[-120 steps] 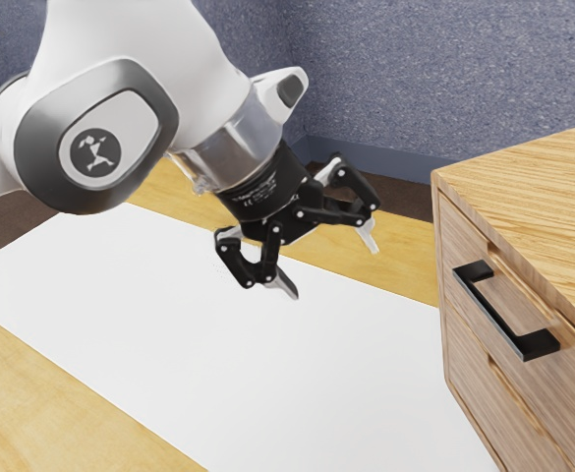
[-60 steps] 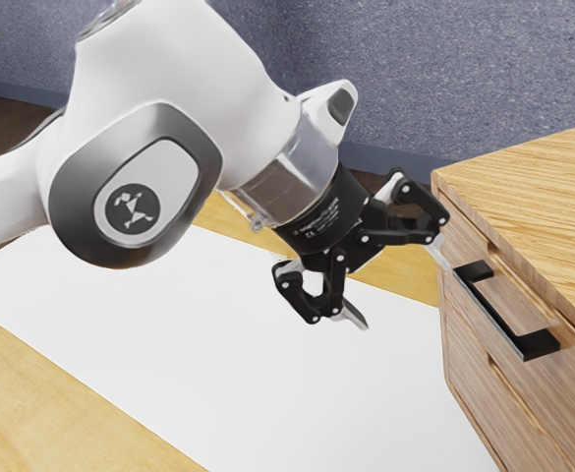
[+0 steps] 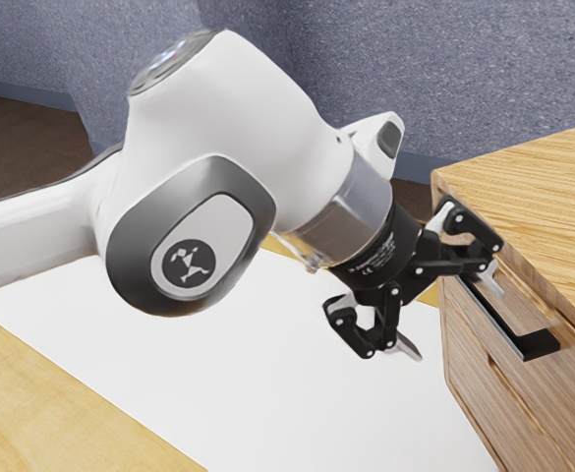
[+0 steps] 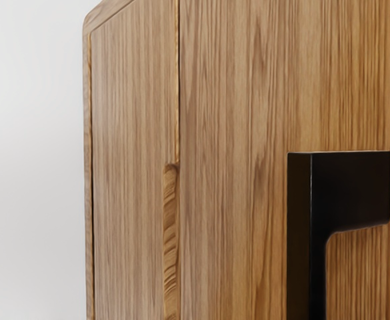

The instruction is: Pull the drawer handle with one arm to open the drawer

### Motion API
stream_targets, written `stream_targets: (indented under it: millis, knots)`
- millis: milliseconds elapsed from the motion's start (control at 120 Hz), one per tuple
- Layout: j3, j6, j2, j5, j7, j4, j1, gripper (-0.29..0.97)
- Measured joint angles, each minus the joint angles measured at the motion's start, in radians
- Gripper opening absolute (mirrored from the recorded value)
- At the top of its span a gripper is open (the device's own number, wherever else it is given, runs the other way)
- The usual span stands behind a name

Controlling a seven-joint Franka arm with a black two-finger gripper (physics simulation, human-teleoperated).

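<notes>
A wooden cabinet (image 3: pixel 547 187) stands at the exterior view's right, and its top drawer (image 3: pixel 562 320) carries a black bar handle (image 3: pixel 521 334). My gripper (image 3: pixel 450 315) is open and right in front of that drawer. One fingertip (image 3: pixel 490 280) lies over the handle's far end; whether it touches is unclear. The other fingertip (image 3: pixel 408 349) hangs lower, off the cabinet's front over the white mat. In the wrist view the drawer front (image 4: pixel 248 133) is very close, with one end of the handle (image 4: pixel 338 193) just ahead of my hand.
A white mat (image 3: pixel 218 374) covers the wooden tabletop (image 3: pixel 31 413) below my arm. A second drawer front (image 3: pixel 503 403) sits under the top one. A blue wall (image 3: pixel 484 69) runs behind the cabinet.
My arm has swung toward the exterior view's right and slightly down, carrying the open gripper from over the mat up to the drawer's handle. The drawer has not moved.
</notes>
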Motion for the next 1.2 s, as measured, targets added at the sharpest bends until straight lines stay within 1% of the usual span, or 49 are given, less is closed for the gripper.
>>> stream_targets:
  millis: [358, 533, 1000, 1200]
  knots:
    - [0.0, 0.043, 0.011, 0.0, -0.029, -0.037, -0.004, 0.68]
    - [0.001, 0.054, -0.016, 0.0, -0.038, -0.077, -0.003, 0.68]
    - [0.001, 0.104, -0.209, -0.002, -0.054, -0.282, 0.002, 0.68]
    - [0.004, 0.125, -0.326, -0.001, -0.059, -0.387, 0.008, 0.68]
